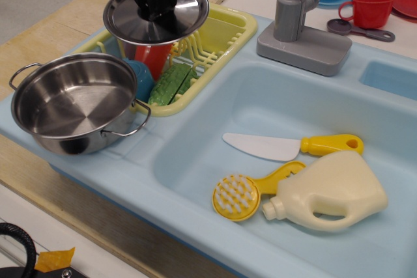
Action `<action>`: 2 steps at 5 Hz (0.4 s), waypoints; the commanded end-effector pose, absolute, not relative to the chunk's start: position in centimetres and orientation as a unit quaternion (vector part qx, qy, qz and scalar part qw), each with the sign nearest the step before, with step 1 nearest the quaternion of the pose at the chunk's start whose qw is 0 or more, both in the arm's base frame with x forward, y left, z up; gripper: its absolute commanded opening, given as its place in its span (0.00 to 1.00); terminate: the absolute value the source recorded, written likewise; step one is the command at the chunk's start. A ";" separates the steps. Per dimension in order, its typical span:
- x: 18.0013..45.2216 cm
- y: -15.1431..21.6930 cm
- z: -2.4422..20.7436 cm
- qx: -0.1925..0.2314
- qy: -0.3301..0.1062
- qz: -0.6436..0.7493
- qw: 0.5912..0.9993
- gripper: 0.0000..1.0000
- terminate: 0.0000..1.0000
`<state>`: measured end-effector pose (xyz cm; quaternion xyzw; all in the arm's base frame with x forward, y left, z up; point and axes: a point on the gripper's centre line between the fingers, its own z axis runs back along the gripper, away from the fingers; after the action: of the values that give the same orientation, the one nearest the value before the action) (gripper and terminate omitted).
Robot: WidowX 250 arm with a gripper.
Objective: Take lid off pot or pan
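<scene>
The shiny steel pot point(71, 105) stands open at the left end of the blue sink unit, its wire loop handles at both sides. The round steel lid point(156, 14) hangs in the air over the yellow dish rack point(215, 30), up and to the right of the pot. My black gripper point(156, 4) comes down from the top edge and is shut on the lid at its centre; the knob is hidden by the fingers.
The rack holds a red cup point(153, 56), a blue cup point(138, 79) and a green sponge point(168, 84). In the basin lie a knife point(287, 146), a yellow brush point(238, 194) and a cream bottle point(332, 193). A grey faucet point(296, 27) stands behind; dishes lie at the back right.
</scene>
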<state>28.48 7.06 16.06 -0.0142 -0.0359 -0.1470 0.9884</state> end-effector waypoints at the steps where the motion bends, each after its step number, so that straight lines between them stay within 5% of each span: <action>1: 29.1 7.7 15.7 -0.028 -0.037 -0.143 0.989 1.00 0.00; 2: 28.7 7.9 15.0 -0.053 -0.030 -0.163 0.985 1.00 0.00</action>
<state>28.70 7.68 14.29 -0.0575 -0.0194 -0.1631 0.9847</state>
